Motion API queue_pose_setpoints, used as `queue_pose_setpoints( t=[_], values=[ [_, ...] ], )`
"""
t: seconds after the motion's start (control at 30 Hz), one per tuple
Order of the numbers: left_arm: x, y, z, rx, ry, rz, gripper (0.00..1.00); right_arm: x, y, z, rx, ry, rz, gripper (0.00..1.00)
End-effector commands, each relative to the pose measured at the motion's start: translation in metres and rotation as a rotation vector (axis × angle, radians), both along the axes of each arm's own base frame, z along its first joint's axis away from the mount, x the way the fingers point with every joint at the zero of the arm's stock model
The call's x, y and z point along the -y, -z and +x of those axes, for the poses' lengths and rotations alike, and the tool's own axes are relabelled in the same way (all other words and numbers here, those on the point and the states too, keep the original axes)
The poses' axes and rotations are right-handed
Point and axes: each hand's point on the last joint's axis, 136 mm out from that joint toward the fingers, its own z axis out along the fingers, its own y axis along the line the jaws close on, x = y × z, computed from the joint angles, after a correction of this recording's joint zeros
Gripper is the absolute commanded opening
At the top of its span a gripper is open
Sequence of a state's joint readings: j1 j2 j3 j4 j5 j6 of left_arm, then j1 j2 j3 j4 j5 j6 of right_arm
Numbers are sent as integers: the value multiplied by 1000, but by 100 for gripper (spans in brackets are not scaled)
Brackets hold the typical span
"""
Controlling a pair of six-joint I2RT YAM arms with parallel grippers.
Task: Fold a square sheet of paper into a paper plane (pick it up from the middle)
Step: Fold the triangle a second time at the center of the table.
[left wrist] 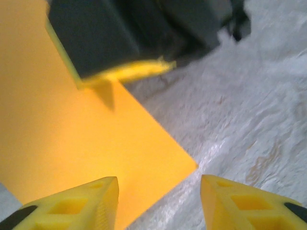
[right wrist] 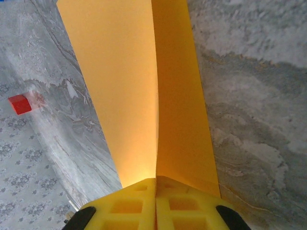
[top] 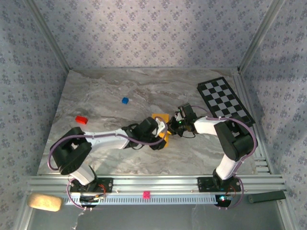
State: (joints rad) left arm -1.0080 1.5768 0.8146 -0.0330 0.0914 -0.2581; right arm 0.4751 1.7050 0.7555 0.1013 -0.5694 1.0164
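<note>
The square sheet of paper (top: 159,117) is orange-yellow and folded along a centre crease (right wrist: 156,96), its two halves sloping down from it like a tent. My right gripper (right wrist: 156,191) is shut on the paper at that crease. In the top view the right gripper (top: 175,125) meets the sheet from the right at mid-table. My left gripper (left wrist: 158,201) is open, its yellow fingers (left wrist: 81,203) apart on either side of a corner of the sheet (left wrist: 72,143), not clamping it. In the left wrist view the right gripper's fingertip (left wrist: 134,71) pinches the paper's far edge.
A black-and-white checkered board (top: 224,101) lies at the back right. A small blue cube (top: 125,100) and a red brick (top: 81,119) sit to the left on the marble table (top: 105,86). The red brick (right wrist: 20,103) also appears in the right wrist view.
</note>
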Motion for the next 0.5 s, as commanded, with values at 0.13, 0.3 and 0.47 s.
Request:
queue_pose_setpoints(
  t=[0.13,0.3,0.47],
  values=[
    [7,-18,1,260,-9,58,55,-1,-14,4,13,12,37,9],
    [11,-16,6,297,-37,79,59,0,-15,5,21,18,38,9],
    [18,-15,10,319,-18,97,59,0,-14,4,18,17,38,9]
  ],
)
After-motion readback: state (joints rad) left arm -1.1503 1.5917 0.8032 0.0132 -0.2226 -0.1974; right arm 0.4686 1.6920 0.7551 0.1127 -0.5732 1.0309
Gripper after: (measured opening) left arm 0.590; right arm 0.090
